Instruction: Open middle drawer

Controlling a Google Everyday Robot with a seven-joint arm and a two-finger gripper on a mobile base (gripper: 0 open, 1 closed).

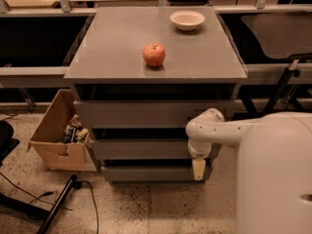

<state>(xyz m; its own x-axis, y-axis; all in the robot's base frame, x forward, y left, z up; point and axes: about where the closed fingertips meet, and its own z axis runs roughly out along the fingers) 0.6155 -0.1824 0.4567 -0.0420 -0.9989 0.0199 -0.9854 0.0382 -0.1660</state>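
The grey cabinet (156,43) has three flat drawer fronts stacked under its top. The middle drawer (141,149) is the in-between front and sits nearly flush with the other two, with dark gaps above and below it. My white arm reaches in from the right. The gripper (198,168) hangs down at the right end of the drawer fronts, its pale yellow tip in front of the bottom drawer's right end, just below the middle drawer's right edge. The wrist covers the right end of the middle drawer front.
A red apple (154,54) and a white bowl (187,19) sit on the cabinet top. An open cardboard box (58,130) with clutter stands on the floor at the left. A black cable and pole (58,204) lie on the floor at the lower left. Rails and shelving run behind.
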